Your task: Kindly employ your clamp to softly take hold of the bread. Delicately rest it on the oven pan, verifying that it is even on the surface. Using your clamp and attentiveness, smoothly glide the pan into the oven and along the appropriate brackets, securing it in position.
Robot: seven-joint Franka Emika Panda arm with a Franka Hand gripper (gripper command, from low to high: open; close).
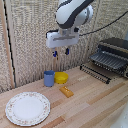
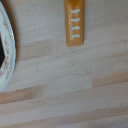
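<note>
The bread [image 1: 66, 91] is a small orange-yellow block lying flat on the wooden table, in front of the yellow bowl. In the wrist view the bread [image 2: 74, 22] shows as a long orange bar with pale marks on top. My clamp [image 1: 60, 52] hangs high above the table, up and slightly toward the exterior view's left of the bread, open, with nothing between its blue-tipped fingers. The oven [image 1: 114, 54] stands at the exterior view's right. The oven pan [image 1: 96, 73], a dark slatted tray, juts out low in front of it. The wrist view shows only a bit of one finger.
A blue cup [image 1: 49, 78] and a round yellow bowl [image 1: 61, 77] stand just behind the bread. A large patterned plate [image 1: 27, 108] lies at the front on the exterior view's left, and the plate's rim [image 2: 6, 55] shows in the wrist view. A woven screen backs the table.
</note>
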